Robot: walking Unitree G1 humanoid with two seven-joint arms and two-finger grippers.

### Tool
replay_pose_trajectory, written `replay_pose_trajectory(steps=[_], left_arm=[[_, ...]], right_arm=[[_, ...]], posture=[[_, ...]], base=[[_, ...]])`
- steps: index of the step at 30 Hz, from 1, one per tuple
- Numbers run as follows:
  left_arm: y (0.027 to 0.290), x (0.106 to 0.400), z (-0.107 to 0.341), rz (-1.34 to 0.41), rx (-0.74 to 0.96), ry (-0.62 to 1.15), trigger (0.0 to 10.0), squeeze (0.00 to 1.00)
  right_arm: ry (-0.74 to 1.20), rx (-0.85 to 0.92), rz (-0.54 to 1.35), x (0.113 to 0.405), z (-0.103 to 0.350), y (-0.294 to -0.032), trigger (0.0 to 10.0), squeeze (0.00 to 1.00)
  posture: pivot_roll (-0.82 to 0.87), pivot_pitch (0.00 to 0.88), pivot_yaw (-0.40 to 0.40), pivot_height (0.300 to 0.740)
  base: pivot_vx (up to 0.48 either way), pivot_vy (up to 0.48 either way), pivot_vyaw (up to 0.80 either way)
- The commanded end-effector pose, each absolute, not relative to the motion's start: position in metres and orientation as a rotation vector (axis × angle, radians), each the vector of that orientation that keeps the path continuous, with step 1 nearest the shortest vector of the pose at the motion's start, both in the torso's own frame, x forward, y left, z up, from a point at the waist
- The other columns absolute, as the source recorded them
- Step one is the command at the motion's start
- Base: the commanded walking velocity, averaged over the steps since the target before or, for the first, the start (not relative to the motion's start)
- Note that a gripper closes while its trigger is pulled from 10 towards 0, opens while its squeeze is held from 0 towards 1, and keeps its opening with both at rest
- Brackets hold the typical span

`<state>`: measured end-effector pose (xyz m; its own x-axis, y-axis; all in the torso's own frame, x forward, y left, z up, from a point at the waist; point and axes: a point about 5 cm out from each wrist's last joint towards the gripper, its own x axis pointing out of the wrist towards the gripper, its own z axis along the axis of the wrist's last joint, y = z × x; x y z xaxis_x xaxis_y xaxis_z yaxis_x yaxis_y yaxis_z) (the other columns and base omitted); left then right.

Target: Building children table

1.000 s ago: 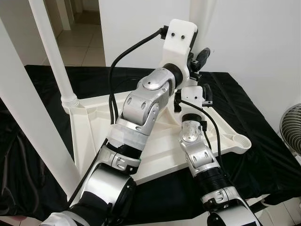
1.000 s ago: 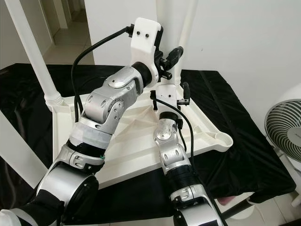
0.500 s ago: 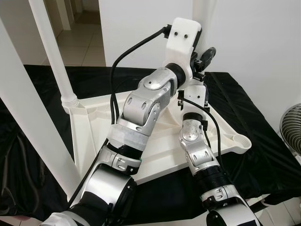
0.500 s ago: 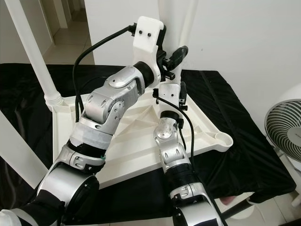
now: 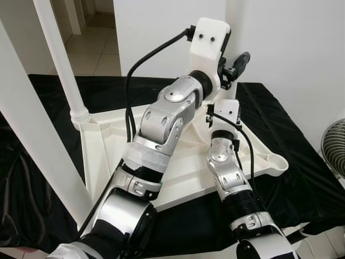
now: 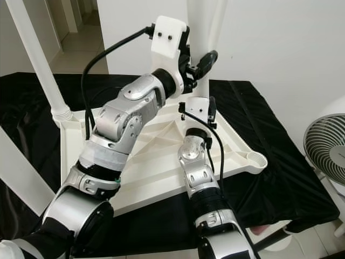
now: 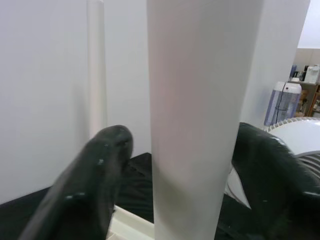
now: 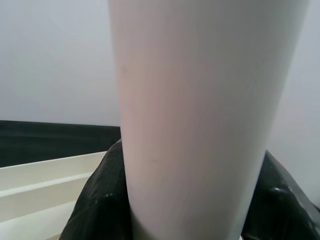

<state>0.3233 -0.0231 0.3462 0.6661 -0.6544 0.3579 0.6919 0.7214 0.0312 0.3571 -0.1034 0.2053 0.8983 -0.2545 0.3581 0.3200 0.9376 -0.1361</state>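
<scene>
The white tabletop (image 6: 156, 156) lies upside down on a black cloth (image 6: 259, 124), and everything is placed from it. At its far corner a white table leg (image 6: 200, 32) stands upright. The left gripper (image 7: 175, 170) is raised around another leg, its fingers (image 7: 85, 185) spread on either side with a gap showing, not pressed on it. Lower down, just above the tabletop, the right gripper (image 8: 190, 200) has its black fingers (image 8: 102, 205) tight against both sides of the same leg. Two more legs rise at the left corners: one (image 5: 62, 59) at the far left, one (image 5: 32, 135) nearer. A fan (image 6: 326, 148) stands on the floor off the right edge.
</scene>
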Motion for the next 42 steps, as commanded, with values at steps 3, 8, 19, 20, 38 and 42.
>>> replay_pose_trajectory(steps=[3, 8, 19, 20, 38, 42], left_arm=[[-0.028, 0.318, 0.345, -0.784, -0.122, -0.360, 10.0, 1.00], [-0.029, 0.317, 0.343, -0.786, -0.122, -0.353, 10.0, 1.00], [-0.026, 0.310, 0.344, -0.821, -0.172, -0.391, 10.0, 0.20], [-0.024, 0.308, 0.345, -0.830, -0.180, -0.406, 10.0, 0.00], [-0.001, 0.323, 0.273, -0.749, -0.100, -0.186, 10.0, 0.00], [0.004, 0.325, 0.254, -0.716, -0.057, -0.151, 10.0, 0.00]], right_arm=[[-0.338, -0.170, -0.288, 0.359, 0.206, -0.102, 10.0, 0.00], [-0.309, -0.128, -0.291, 0.360, 0.204, -0.106, 10.0, 0.00], [-0.288, -0.036, -0.341, 0.364, 0.208, -0.132, 10.0, 0.00], [-0.294, -0.019, -0.347, 0.365, 0.210, -0.137, 10.0, 0.00], [-0.373, 0.061, -0.345, 0.356, 0.225, -0.173, 10.0, 0.00], [-0.370, 0.056, -0.328, 0.354, 0.224, -0.176, 10.0, 0.00]], posture=[[0.04, 0.007, -0.043, 0.740], [0.04, 0.005, -0.045, 0.740], [0.03, 0.000, -0.044, 0.740], [0.03, 0.000, -0.043, 0.740], [0.02, 0.000, -0.011, 0.740], [0.03, 0.003, -0.021, 0.740]], base=[[0.000, 0.000, 0.00], [0.000, 0.000, 0.00], [0.000, 0.000, 0.00], [0.000, 0.000, 0.00], [0.000, 0.000, 0.00], [0.000, 0.000, 0.00]])
